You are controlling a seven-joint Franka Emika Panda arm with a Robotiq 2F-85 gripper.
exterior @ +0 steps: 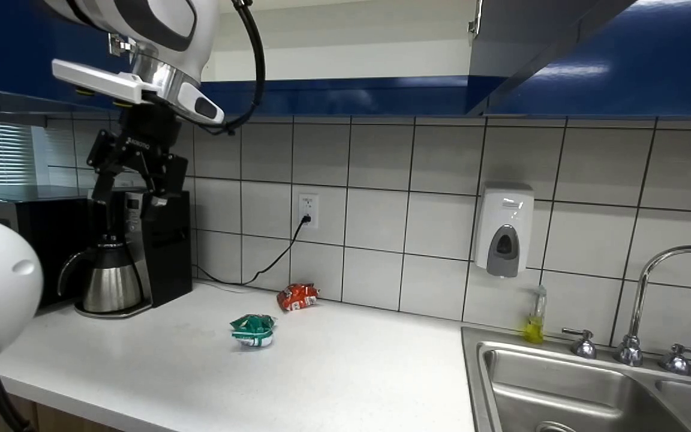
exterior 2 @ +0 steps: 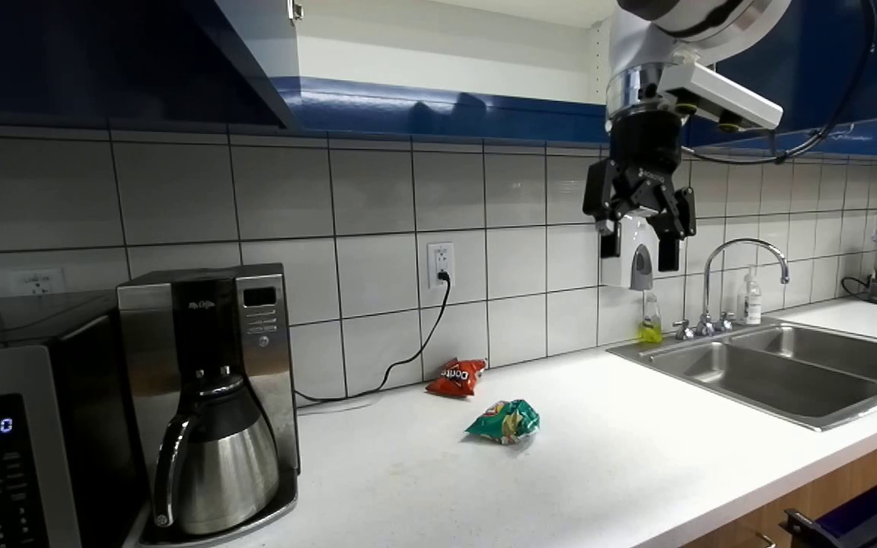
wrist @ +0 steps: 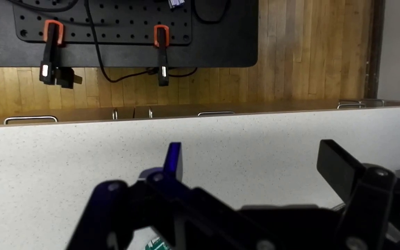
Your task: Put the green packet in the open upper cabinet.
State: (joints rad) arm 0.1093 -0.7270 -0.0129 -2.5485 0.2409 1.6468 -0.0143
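The green packet (exterior: 253,330) lies crumpled on the white counter and shows in both exterior views (exterior 2: 507,422). In the wrist view only a sliver of the green packet (wrist: 156,244) shows at the bottom edge, mostly hidden behind the gripper. My gripper (exterior: 128,207) hangs high above the counter, pointing down, well apart from the packet; it also shows in an exterior view (exterior 2: 639,250). In the wrist view its fingers (wrist: 250,151) stand wide apart with nothing between them. The open upper cabinet (exterior: 345,96) has a blue edge and pale interior, above the counter (exterior 2: 438,110).
A red packet (exterior: 297,296) lies behind the green one near the tiled wall. A coffee maker (exterior 2: 218,403) and microwave (exterior 2: 12,441) stand at one end, a sink (exterior: 561,384) at the other. A soap dispenser (exterior: 505,230) is on the wall. A cabinet door (exterior: 537,54) stands open.
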